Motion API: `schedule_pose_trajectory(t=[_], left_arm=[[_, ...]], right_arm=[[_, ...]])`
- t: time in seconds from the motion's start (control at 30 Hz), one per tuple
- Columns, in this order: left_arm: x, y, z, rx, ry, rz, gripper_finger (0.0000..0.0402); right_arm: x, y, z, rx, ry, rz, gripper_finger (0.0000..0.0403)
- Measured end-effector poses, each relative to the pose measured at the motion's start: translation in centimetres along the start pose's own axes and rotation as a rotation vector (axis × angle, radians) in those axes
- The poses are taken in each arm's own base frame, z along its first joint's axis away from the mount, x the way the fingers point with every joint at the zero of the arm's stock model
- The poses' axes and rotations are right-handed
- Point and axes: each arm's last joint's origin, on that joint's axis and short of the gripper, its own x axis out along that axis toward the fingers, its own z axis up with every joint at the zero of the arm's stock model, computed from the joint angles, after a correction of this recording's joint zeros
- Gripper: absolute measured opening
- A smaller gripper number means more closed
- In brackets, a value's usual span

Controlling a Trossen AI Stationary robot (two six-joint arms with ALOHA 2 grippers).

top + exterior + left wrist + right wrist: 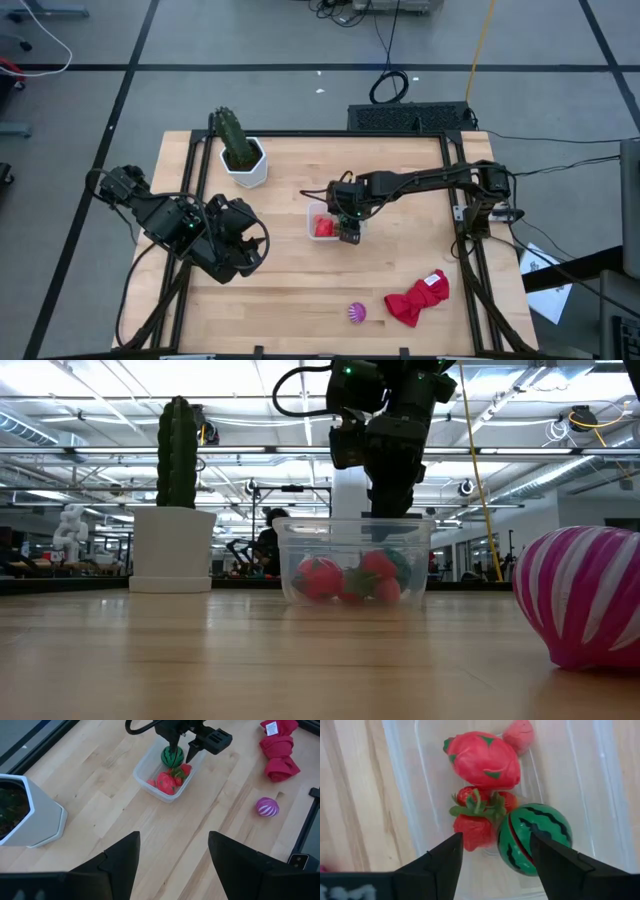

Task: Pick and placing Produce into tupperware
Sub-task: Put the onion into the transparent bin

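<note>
While the wooden table (300,270) spreads wide and mostly bare around the clear tupperware tub (312,213), the tub itself sits near the table's middle, with open board on every side of it. Well away from the tub toward the table's back edge stands the cactus (232,137) in its white hexagonal pot (248,166). The left gripper (243,236) waits off to the tub's left, its fingers (117,862) spread apart and holding nothing. The right gripper (349,228) hangs directly over the tub's right side, its fingers (442,857) apart above the contents and closed on nothing.

Toward the front edge, well apart from the tub, lies a crumpled red cloth (418,298), and just beside it a purple striped ball (357,313), both clear of the arms.

From above, the tub shows only a red patch, the gripper covering the rest. The right wrist view sorts the contents: a red dragon fruit (482,760), a green striped watermelon ball (536,838), strawberries (477,815) with green leaves, and a pink piece (519,735) at the far wall. The low view shows them resting on the tub floor, below the rim.
</note>
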Motion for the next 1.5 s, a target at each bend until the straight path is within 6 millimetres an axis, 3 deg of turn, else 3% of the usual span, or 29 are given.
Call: schedule_pose_trajectory(t=[0.13, 0.23, 0.47, 0.63, 0.77, 0.9, 1.07, 1.5], left_arm=[[0.0, 0.0, 0.0, 0.012, 0.0, 0.0, 0.0239], [0.0, 0.0, 0.0, 0.032, 0.0, 0.0, 0.0239], [0.0, 0.0, 0.0, 0.083, -0.002, -0.002, 0.0239], [0.0, -0.2, 0.1, 0.073, -0.008, -0.013, 0.0239], [0.0, -0.6, 0.3, 0.082, -0.039, -0.044, 0.0239], [0.2, -1.3, 0.8, 0.109, -0.104, -0.065, 0.0239], [1.9, -3.5, 1.3, 0.188, -0.143, -0.098, 0.0239], [12.0, -13.9, -0.3, 0.15, -0.07, -0.331, 0.0239]], right_arm=[[-0.5, 0.1, 0.0, -0.052, -0.02, 0.009, 0.0223], [-2.3, 0.5, 0.5, -0.088, -0.129, 0.029, 0.0224], [-10.2, 3.6, 0.4, -0.227, -0.518, 0.115, 0.0224], [-15.9, 5.9, -1.9, -0.326, -0.716, 0.182, 0.0224], [-18.8, 6.9, -3.7, -0.34, -0.793, 0.239, 0.0224], [-20.0, 7.6, -4.8, -0.32, -0.814, 0.286, 0.0224], [-20.2, 7.8, -5.1, -0.248, -0.81, 0.281, 0.0224], [-20.2, 7.9, -5.9, -0.249, -0.764, 0.282, 0.0224]])
